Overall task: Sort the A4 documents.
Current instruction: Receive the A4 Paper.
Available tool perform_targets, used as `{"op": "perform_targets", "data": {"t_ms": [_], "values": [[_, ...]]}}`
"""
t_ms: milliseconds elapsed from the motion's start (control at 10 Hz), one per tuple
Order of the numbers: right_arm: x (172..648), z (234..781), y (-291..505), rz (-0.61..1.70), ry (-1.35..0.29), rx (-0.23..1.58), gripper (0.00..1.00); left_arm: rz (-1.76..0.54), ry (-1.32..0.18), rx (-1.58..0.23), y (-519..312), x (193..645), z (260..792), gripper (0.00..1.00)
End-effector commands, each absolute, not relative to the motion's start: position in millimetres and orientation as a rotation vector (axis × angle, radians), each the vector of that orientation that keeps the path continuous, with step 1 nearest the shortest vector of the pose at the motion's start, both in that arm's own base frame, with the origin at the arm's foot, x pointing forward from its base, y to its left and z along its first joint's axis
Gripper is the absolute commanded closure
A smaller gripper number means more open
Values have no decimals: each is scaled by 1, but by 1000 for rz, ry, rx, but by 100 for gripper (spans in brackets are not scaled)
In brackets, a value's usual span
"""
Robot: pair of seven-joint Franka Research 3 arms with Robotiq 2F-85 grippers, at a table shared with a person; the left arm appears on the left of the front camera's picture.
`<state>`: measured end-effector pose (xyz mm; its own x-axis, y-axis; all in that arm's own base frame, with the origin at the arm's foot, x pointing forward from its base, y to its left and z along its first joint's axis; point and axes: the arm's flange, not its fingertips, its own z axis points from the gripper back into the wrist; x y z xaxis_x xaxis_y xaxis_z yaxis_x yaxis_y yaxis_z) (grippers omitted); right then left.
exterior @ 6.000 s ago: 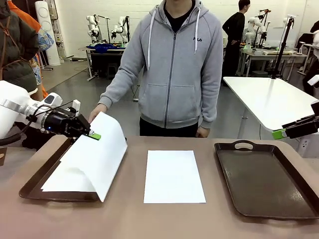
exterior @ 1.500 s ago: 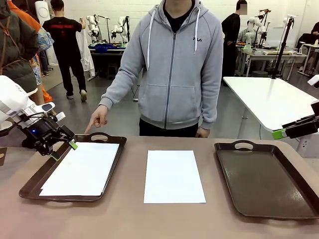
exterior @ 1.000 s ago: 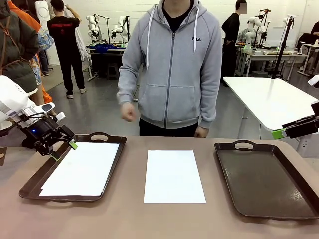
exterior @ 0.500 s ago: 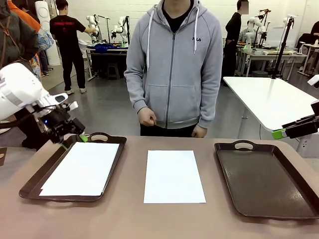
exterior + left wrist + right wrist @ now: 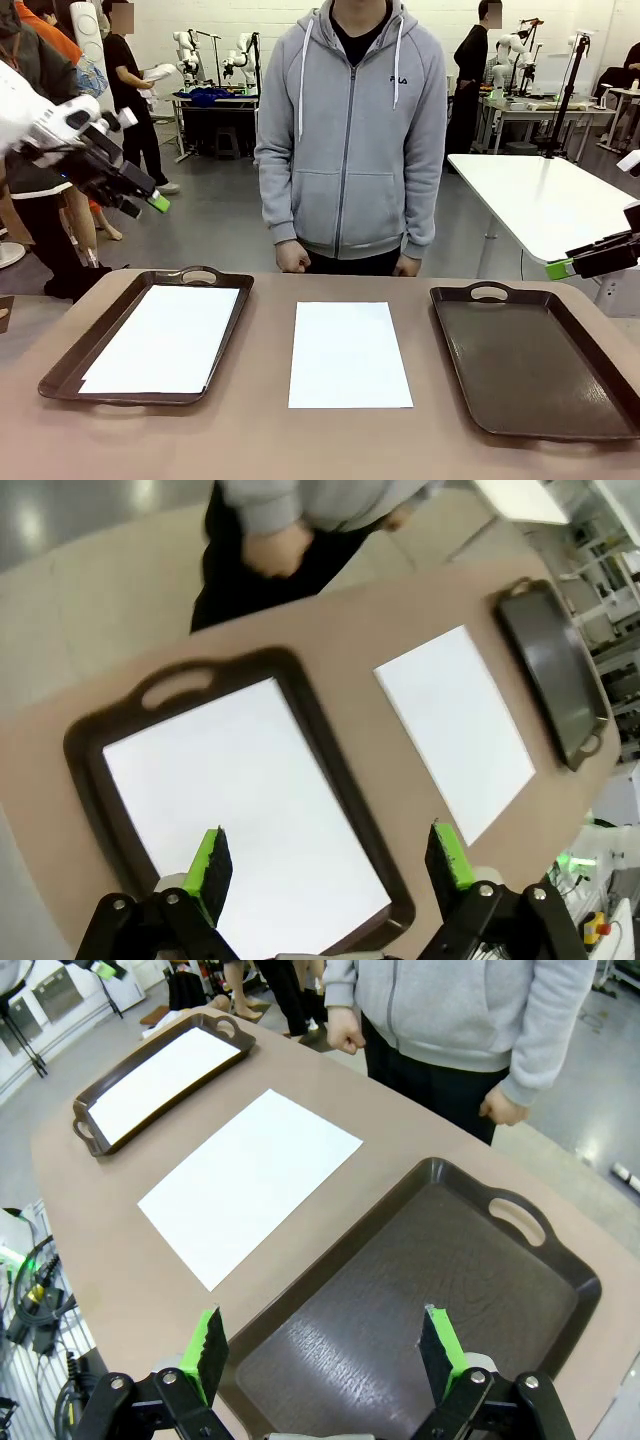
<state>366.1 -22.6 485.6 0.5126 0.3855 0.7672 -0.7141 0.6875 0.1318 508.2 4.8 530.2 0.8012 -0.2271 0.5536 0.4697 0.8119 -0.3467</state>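
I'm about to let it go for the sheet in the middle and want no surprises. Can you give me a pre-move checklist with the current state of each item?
1. Left gripper open, nothing between its pads: ok.
2. Right gripper open, holding nothing, above the right tray: ok.
3. A4 sheet in the middle lies flat on the table, nothing on top of it: ok.
4. Sheet in the left tray lies flat inside the rim: ok.
5. Right tray has no sheet in it, room to place one: ok.
6. Person's hands back at the far table edge, off the sheets: ok.
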Motion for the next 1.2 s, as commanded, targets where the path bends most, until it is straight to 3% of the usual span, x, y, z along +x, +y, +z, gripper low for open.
{"op": "perform_targets", "data": {"t_ms": [0,600,1100], "values": [[370,482,-23,699,-802,496,0,-502,-647,-548,5,469,527,0],[370,482,-23,699,-802,496,0,-720,-775,-566,-8,413,545,0],[370,482,-23,699,-802,496,0,-702,-770,-595,-5,403,545,0]]}}
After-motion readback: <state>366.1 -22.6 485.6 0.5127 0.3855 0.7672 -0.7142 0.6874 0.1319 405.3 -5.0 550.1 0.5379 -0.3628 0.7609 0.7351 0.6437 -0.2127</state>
